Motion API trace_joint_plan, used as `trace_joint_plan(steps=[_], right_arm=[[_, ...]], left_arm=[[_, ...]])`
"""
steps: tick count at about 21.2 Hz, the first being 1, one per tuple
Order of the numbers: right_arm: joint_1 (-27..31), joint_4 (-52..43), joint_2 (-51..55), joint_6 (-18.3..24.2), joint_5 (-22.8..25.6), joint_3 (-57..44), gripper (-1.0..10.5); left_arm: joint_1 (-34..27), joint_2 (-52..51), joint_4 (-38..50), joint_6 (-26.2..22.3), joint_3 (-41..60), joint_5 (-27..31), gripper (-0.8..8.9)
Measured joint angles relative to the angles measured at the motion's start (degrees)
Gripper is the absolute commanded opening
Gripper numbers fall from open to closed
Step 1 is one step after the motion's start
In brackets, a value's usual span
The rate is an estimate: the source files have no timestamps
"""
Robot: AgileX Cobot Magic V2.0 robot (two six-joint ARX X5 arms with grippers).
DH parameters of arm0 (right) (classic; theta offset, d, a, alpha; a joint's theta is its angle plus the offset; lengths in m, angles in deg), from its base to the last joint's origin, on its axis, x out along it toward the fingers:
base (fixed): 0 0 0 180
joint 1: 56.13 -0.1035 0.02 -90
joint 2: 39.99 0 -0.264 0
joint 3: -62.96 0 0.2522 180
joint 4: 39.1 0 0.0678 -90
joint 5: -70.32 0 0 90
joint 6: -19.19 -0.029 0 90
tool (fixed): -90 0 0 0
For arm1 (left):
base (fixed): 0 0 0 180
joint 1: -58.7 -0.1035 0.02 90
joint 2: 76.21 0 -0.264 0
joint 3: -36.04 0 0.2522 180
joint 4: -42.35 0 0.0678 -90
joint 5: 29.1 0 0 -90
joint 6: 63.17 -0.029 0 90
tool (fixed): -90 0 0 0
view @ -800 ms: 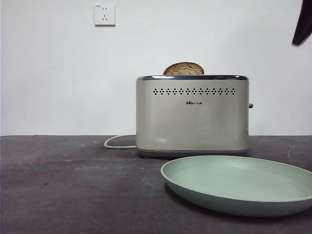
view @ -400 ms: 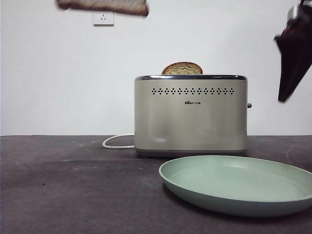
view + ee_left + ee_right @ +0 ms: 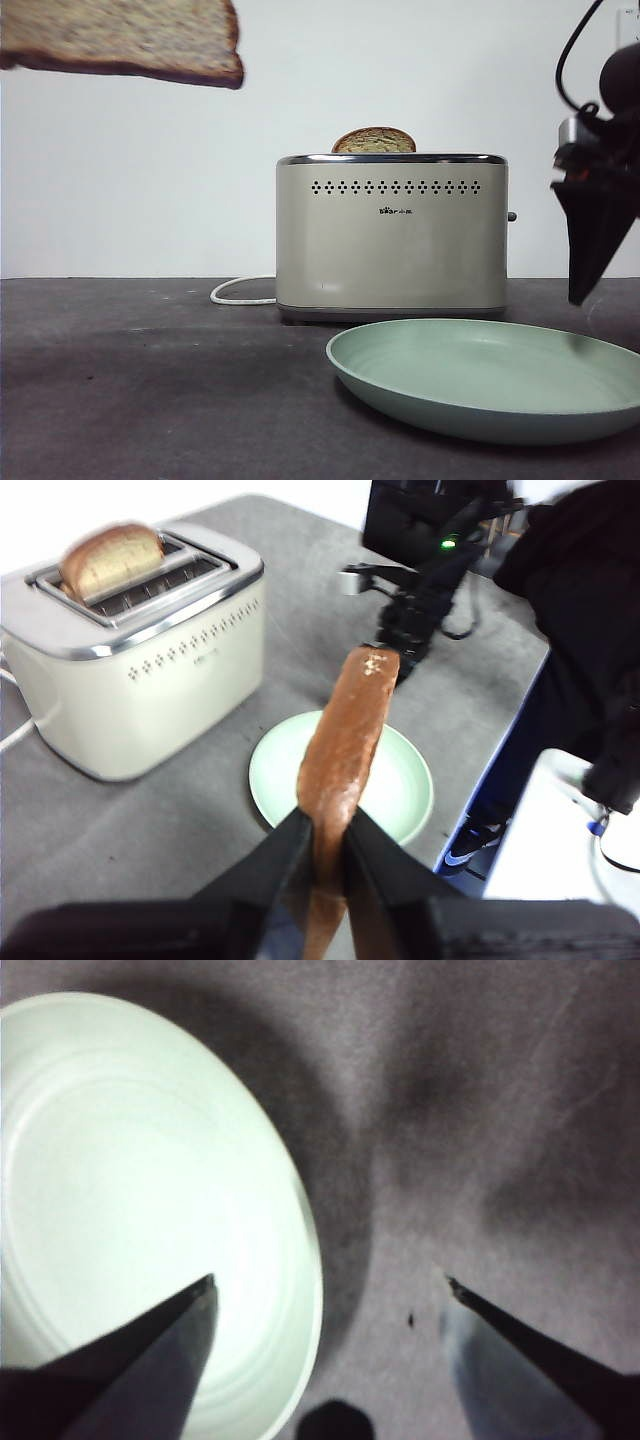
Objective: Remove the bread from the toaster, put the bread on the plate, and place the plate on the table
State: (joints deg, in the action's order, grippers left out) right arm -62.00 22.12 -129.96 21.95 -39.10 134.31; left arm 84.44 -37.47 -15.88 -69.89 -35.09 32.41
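A robot lab staged as a kitchen is suggested by a lone toaster (image 3: 391,237) set on a scuffed dark desk (image 3: 150,380) against a bare white wall (image 3: 140,180), with cabled black equipment (image 3: 430,520) seen at the upper right.

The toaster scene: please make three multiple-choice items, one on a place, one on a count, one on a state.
1. Where is the plate?
A. on the table in front of the toaster
B. on top of the toaster
C. held in a gripper

2. How many bread slices show?
A. one
B. two
C. three

3. The right gripper is:
A. shut on the plate
B. holding bread
C. open above the plate's rim

Answers: 1 A, it rests on the tabletop. 2 B, the bread in the left gripper, another slice in the toaster. 3 C, jaws apart, empty.
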Motion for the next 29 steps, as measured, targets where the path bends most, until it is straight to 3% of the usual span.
trace_joint_plan(steps=[4, 7, 9, 23, 29], right_arm=[[-1.0, -1.0, -3.6, 0.0, -0.1, 0.0, 3.4], [-2.9, -3.4, -4.2, 0.0, -0.1, 0.0, 1.0], [-3.8, -4.6, -4.2, 0.0, -0.1, 0.0, 0.1], [-4.4, -5.9, -4.0, 0.0, -0.1, -1.0, -0.1], [-5.0, -5.4, 6.4, -1.6, -4.0, -1.2, -0.1]], left_arm=[[0.1, -0.6, -0.1, 0.4, 0.0, -0.2, -0.05], [0.1, -0.6, -0.1, 0.4, 0.0, -0.2, -0.05], [0.1, -0.5, -0.1, 0.4, 0.0, -0.2, -0.06], [0.1, -0.5, -0.1, 1.9, 0.0, -1.5, -0.06], [0.1, 1.1, 3.2, 5.2, 0.0, -5.8, -0.06]])
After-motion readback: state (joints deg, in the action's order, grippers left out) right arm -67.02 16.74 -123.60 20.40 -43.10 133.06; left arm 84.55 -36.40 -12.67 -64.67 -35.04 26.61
